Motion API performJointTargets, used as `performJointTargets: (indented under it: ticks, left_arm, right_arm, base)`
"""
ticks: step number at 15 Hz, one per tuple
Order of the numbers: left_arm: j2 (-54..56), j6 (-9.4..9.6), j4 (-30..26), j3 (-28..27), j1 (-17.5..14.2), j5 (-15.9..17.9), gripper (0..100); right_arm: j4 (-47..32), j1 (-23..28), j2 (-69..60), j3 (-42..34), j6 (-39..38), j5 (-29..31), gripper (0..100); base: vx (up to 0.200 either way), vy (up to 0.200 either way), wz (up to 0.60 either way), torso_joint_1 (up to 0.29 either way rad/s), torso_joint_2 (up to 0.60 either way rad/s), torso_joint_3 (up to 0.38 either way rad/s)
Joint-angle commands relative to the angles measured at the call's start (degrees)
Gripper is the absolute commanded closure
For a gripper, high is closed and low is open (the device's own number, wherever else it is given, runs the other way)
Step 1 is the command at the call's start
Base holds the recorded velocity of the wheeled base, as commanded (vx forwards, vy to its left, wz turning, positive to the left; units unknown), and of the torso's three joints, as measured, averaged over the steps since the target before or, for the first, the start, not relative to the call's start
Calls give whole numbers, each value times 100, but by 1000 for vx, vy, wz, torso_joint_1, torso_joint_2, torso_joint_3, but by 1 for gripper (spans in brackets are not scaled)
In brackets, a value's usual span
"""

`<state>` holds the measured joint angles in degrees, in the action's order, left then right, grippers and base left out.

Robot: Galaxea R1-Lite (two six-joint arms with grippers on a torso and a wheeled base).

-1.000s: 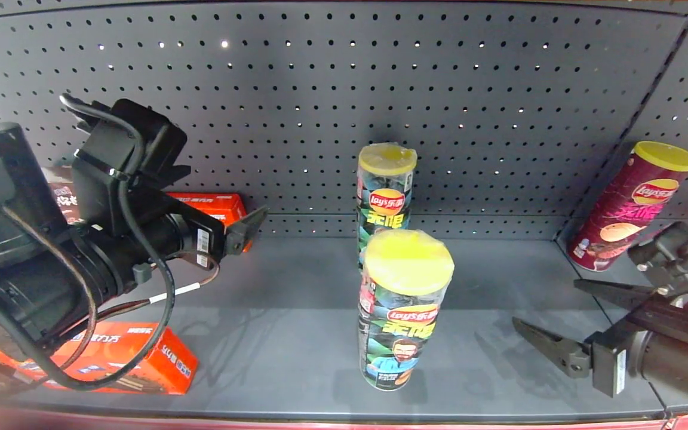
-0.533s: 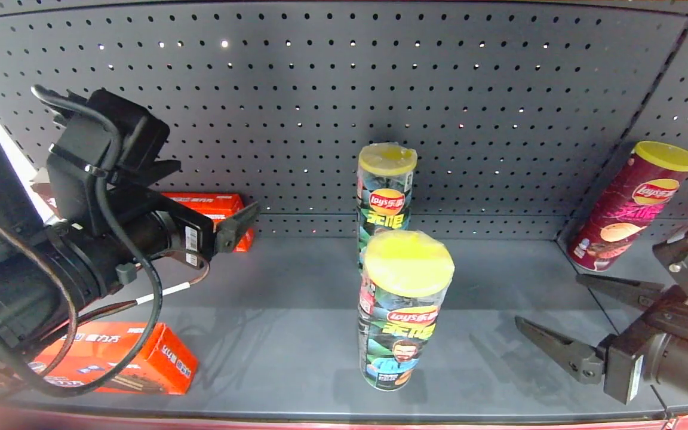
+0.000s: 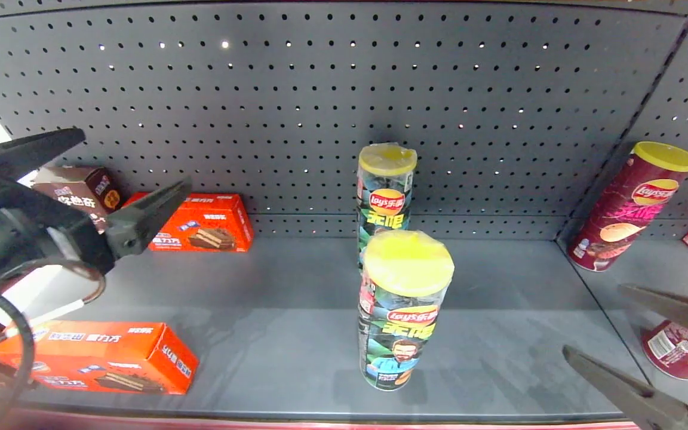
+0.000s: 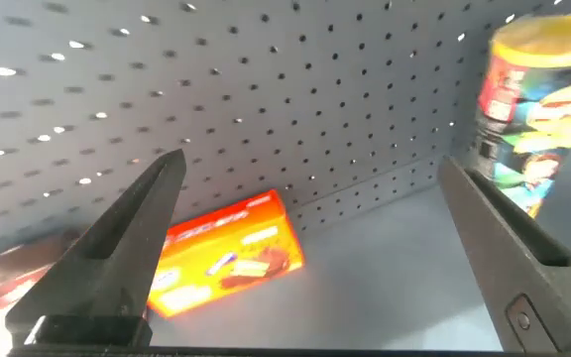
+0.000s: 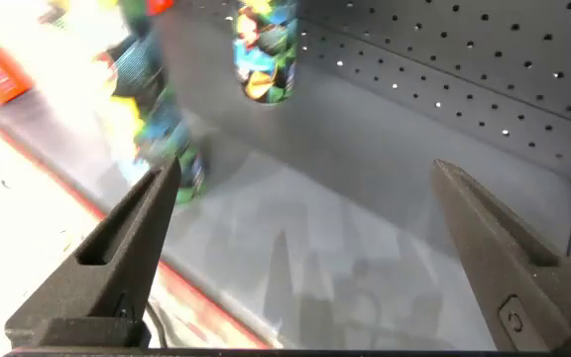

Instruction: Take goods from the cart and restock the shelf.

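Chips cans stand one behind the other at mid-shelf: the front chips can (image 3: pixel 405 310) upright near the lip of the shelf (image 3: pixel 272 322), the rear chips can (image 3: pixel 384 197) just behind it, close to the pegboard. Neither is held. The left gripper (image 3: pixel 131 161) hangs at the left with its fingers spread and empty. The right gripper (image 3: pixel 593 320) sits low at the right front corner, its fingers likewise wide apart and empty.

The front can is tall, narrow and close to the edge, so a sideways sweep of the right arm would probably topple it off the shelf or into the rear can. The upright maroon can (image 3: pixel 675 346), lying just beside the right fingers, could be knocked over by a brush from them.

The head view gives the row's spacing and the maroon can (image 3: pixel 630 206). The right wrist view shows the red shelf lip (image 5: pixel 216 297) close under its fingers. The left wrist view frames the orange box (image 4: pixel 228 253) between its fingers.
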<state>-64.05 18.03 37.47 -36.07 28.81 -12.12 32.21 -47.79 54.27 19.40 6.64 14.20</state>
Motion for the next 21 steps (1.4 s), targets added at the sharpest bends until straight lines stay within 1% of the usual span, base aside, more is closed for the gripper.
performJointTargets:
  ticks: [1, 2, 3, 4, 5, 6, 7, 9, 10, 11, 12, 13, 14, 15, 16, 18, 19, 20, 21]
  left_arm:
    - [1861, 201, -284, 1058, 371, 34, 0]
    - [2063, 210, -364, 1208, 503, 16, 0]
    - [2670, 368, -531, 1586, 661, -36, 0]
    - [3127, 465, -759, 1841, 653, -63, 0]
    - [3329, 465, -909, 1920, 644, -89, 0]
    - [4006, 473, -1576, 2052, 591, -89, 0]
    - [4331, 473, -1963, 2078, 547, -89, 0]
    - [5095, 473, -2956, 2122, 406, -80, 0]
    - [5675, 456, -3747, 2131, 310, -71, 0]
    - [6291, 447, -4494, 2315, 187, -63, 0]
    - [6405, 447, -4644, 2517, 143, -63, 0]
    - [6405, 438, -4626, 2799, 99, -71, 0]
    - [6405, 438, -4609, 2913, 90, -71, 0]
    - [6405, 447, -4582, 3027, 55, -71, 0]
    - [6405, 403, -4582, 3027, -95, -71, 0]
    - [6352, 192, -4582, 3027, -622, -71, 0]
    - [6361, 131, -4591, 3027, -842, -71, 0]
    - [6379, 104, -4591, 3036, -982, -71, 0]
    - [6405, 95, -4591, 3036, -1088, -80, 0]
  right_arm:
    - [-13, -134, -1569, -1113, 91, -23, 0]
    - [-13, -143, -1727, -1254, 91, -49, 0]
    - [-22, -126, -2114, -1579, 91, -128, 0]
    - [-48, -134, -2325, -1799, 91, -146, 0]
    - [-74, -134, -2413, -1887, 91, -155, 0]
    - [-531, -126, -2755, -1931, 83, -207, 0]
    - [-856, -134, -2931, -1931, 83, -251, 0]
    - [-1586, -134, -3441, -1931, 83, -304, 0]
    - [-2148, -126, -3845, -1931, 74, -392, 0]
    - [-2816, -117, -4417, -1931, 65, -409, 0]
    - [-3080, -73, -4540, -1843, 30, -383, 0]
    - [-3089, 59, -4531, -1825, -49, -366, 0]
    - [-3098, 173, -4504, -1825, -93, -357, 0]
    - [-3106, 762, -4206, -1825, -269, -348, 0]
    - [-3124, 1386, -3880, -1834, -410, -322, 0]
    - [-3124, 2766, -3485, -1852, -568, -339, 0]
    - [-3106, 3346, -3538, -1852, -576, -322, 0]
    - [-3106, 3935, -3810, -1852, -576, -322, 0]
    - [-3106, 4392, -4188, -1852, -576, -330, 0]
  base:
    - [0, 0, 0, 0, 0, 0]
    - [0, 0, 0, 0, 0, 0]
    - [0, 0, 0, 0, 0, 0]
    - [0, 0, 0, 0, 0, 0]
    - [0, 0, 0, 0, 0, 0]
    - [0, 0, 0, 0, 0, 0]
    - [0, 0, 0, 0, 0, 0]
    - [0, 0, 0, 0, 0, 0]
    - [0, 0, 0, 0, 0, 0]
    - [0, 0, 0, 0, 0, 0]
    - [0, 0, 0, 0, 0, 0]
    - [0, 0, 0, 0, 0, 0]
    - [0, 0, 0, 0, 0, 0]
    - [0, 0, 0, 0, 0, 0]
    - [0, 0, 0, 0, 0, 0]
    - [0, 0, 0, 0, 0, 0]
    - [0, 0, 0, 0, 0, 0]
    - [0, 0, 0, 0, 0, 0]
    - [0, 0, 0, 0, 0, 0]
